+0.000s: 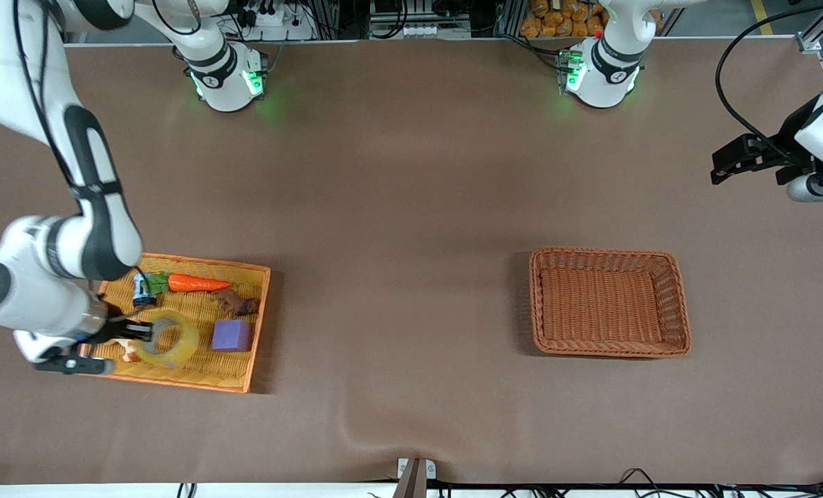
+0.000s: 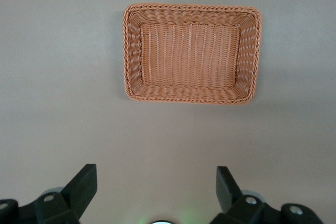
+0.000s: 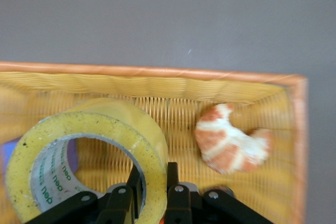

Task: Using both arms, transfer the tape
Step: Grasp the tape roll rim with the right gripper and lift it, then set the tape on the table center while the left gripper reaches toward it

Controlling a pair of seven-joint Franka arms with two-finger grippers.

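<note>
Progress: only the first grab looks done; the tape (image 1: 169, 339) is pinched at the orange tray (image 1: 256, 325) at the lower left of the front frame, whether touching the floor I cannot tell, so whether the lift has begun is open too, and the pass between arms and the drop-off seem left to do.
Right gripper (image 1: 143, 330): at the tray, its fingers (image 3: 134, 195) closed across the wall of the roll, one inside the grey core and one outside.
Left gripper (image 1: 726, 166): up in the air at the right edge of the front frame, over bare desk (image 1: 411, 207), fingers (image 2: 84, 187) spread wide and holding nothing; this arm waits.
Tape position: roughly flat in the fingers, at the tray, its height over the floor unclear.
Orange tray contents: the purple cube, a carrot (image 1: 197, 283), a small blue-and-white can (image 1: 142, 289), a brown lump (image 1: 235, 303) I cannot name, and a croissant (image 3: 231, 139) in the corner.
Wicker basket (image 1: 667, 266): at the right centre of the front frame, nothing in it; I judge it the likely destination.
Handover outlook: the left arm stands well apart from the roll, so both arms would need to meet somewhere over the desk between tray and basket.
</note>
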